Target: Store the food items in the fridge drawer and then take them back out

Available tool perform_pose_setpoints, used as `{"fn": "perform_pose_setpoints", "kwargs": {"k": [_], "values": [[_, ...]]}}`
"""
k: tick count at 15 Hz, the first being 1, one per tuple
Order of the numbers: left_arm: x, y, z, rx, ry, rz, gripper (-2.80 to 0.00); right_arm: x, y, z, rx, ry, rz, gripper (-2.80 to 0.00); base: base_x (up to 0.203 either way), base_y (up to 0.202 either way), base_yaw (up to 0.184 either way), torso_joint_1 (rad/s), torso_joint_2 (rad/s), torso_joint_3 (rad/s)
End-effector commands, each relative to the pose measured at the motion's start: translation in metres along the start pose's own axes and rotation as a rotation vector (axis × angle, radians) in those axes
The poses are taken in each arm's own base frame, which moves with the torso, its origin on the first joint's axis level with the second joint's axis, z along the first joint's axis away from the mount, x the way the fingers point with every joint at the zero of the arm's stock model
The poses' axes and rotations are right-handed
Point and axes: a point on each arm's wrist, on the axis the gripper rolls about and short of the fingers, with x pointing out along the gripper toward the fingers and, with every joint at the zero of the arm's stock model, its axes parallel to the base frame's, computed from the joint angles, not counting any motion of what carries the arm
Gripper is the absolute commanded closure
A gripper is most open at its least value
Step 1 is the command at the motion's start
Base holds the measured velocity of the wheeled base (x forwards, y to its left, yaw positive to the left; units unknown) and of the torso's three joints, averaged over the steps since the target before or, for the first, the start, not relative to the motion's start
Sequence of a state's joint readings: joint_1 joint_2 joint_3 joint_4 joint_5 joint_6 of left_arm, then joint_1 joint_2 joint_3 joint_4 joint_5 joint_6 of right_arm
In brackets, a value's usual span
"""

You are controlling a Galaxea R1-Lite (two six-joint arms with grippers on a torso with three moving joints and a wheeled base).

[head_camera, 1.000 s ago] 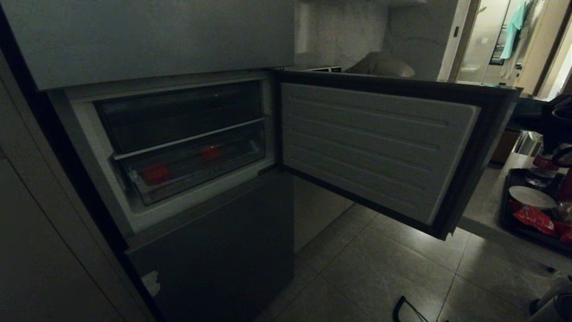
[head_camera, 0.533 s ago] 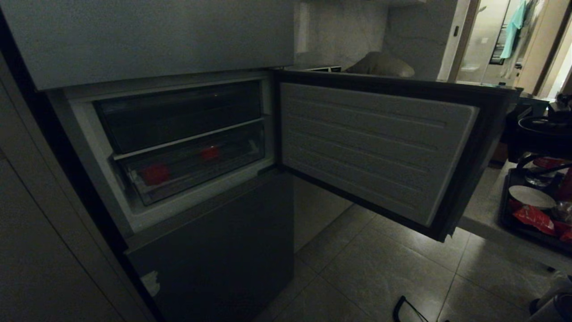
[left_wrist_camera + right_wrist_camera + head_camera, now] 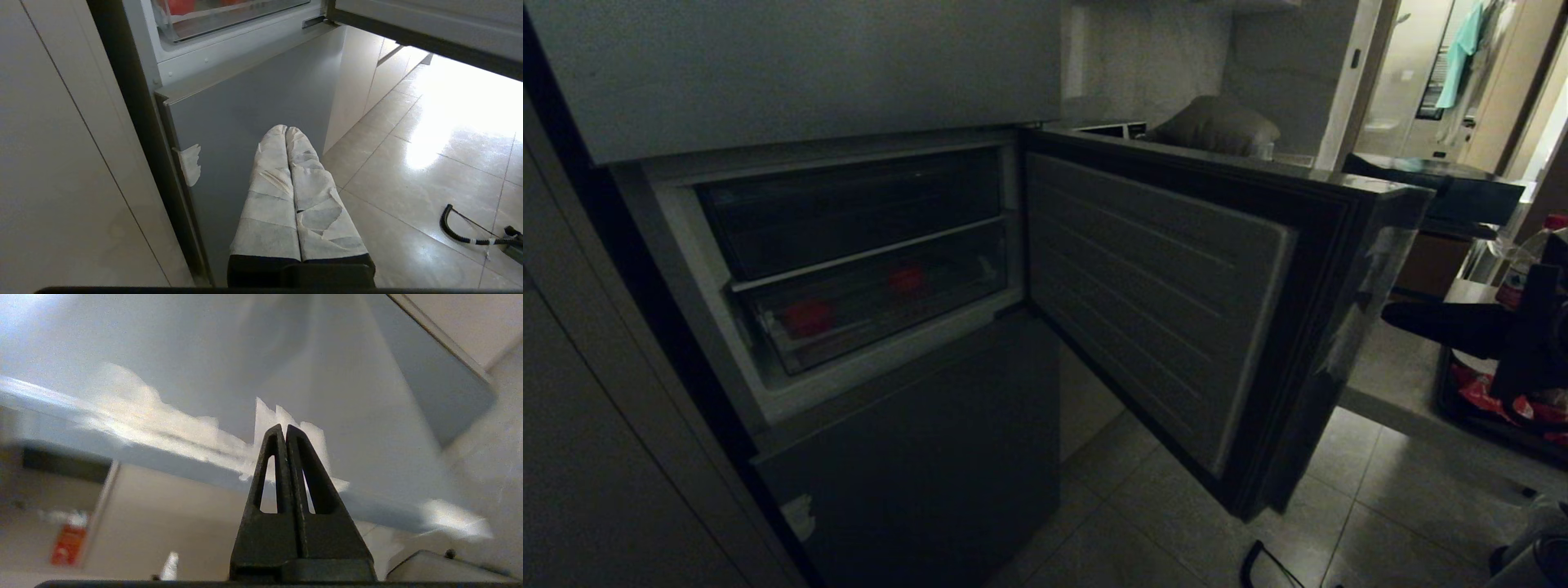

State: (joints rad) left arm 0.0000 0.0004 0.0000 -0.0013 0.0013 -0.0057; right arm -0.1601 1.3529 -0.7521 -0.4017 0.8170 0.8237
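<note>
Door change: the fridge door point(image 3: 1160, 302) has swung partway toward the compartment since a second ago — its ribbed inner face is now seen at a steeper angle, and its outer edge stands nearer the middle of the head view.
Right arm change: the right gripper point(image 3: 1392, 314) has moved further in at the right, a dark shape just beside the door's outer edge; a second ago it was already partly in view.
Right gripper state: fingers point(image 3: 273, 457) pressed together, nothing between them, tips at the door's grey outer face; whether they touch it cannot be told.
Left gripper point(image 3: 287, 130): taped fingers closed and empty, parked low before the grey lower door point(image 3: 261, 102).
Fridge drawer point(image 3: 882, 306): pushed in, under the darker compartment point(image 3: 849, 208); its long axis runs across the fridge.
Food items: both in the drawer — one red item point(image 3: 807, 317) at its left end, the other red item point(image 3: 907, 279) right of centre, well apart.
Relative to right gripper: the drawer lies well to its left, with the door between them.
</note>
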Motion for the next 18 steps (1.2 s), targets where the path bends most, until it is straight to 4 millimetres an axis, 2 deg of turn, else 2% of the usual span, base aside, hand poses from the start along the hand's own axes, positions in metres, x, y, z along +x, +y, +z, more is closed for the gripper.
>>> {"fn": "perform_pose_setpoints", "kwargs": {"k": [1,3,4,8,9,11,13,16,18], "values": [[0.000,0.000,0.000,0.000,-0.001,0.000,0.00,-0.013,0.027,-0.004,-0.083,-0.079,0.021,0.00,0.000,0.000,0.000,0.000,0.00,0.000],[0.000,0.000,0.000,0.000,-0.001,0.000,0.00,0.027,0.011,0.007,-0.079,-0.083,-0.066,0.00,0.000,0.000,0.000,0.000,0.00,0.000],[0.000,0.000,0.000,0.000,-0.001,0.000,0.00,0.060,0.006,0.007,-0.089,-0.046,-0.092,0.00,0.000,0.000,0.000,0.000,0.00,0.000],[0.000,0.000,0.000,0.000,-0.001,0.000,0.00,0.174,0.055,-0.041,-0.233,0.094,-0.032,0.00,0.000,0.000,0.000,0.000,0.00,0.000],[0.000,0.000,0.000,0.000,-0.001,0.000,0.00,0.196,0.066,-0.056,-0.279,0.103,-0.036,0.00,0.000,0.000,0.000,0.000,0.00,0.000],[0.000,0.000,0.000,0.000,-0.001,0.000,0.00,0.230,0.089,-0.079,-0.353,0.109,-0.007,0.00,0.000,0.000,0.000,0.000,0.00,0.000],[0.000,0.000,0.000,0.000,-0.001,0.000,0.00,0.262,0.102,-0.101,-0.407,0.131,0.042,0.00,0.000,0.000,0.000,0.000,0.00,0.000],[0.000,0.000,0.000,0.000,-0.001,0.000,0.00,0.303,0.127,-0.133,-0.464,0.135,0.153,0.00,0.000,0.000,0.000,0.000,0.00,0.000],[0.000,0.000,0.000,0.000,-0.001,0.000,0.00,0.335,0.126,-0.157,-0.516,0.123,0.212,0.00,0.000,0.000,0.000,0.000,0.00,0.000]]}}
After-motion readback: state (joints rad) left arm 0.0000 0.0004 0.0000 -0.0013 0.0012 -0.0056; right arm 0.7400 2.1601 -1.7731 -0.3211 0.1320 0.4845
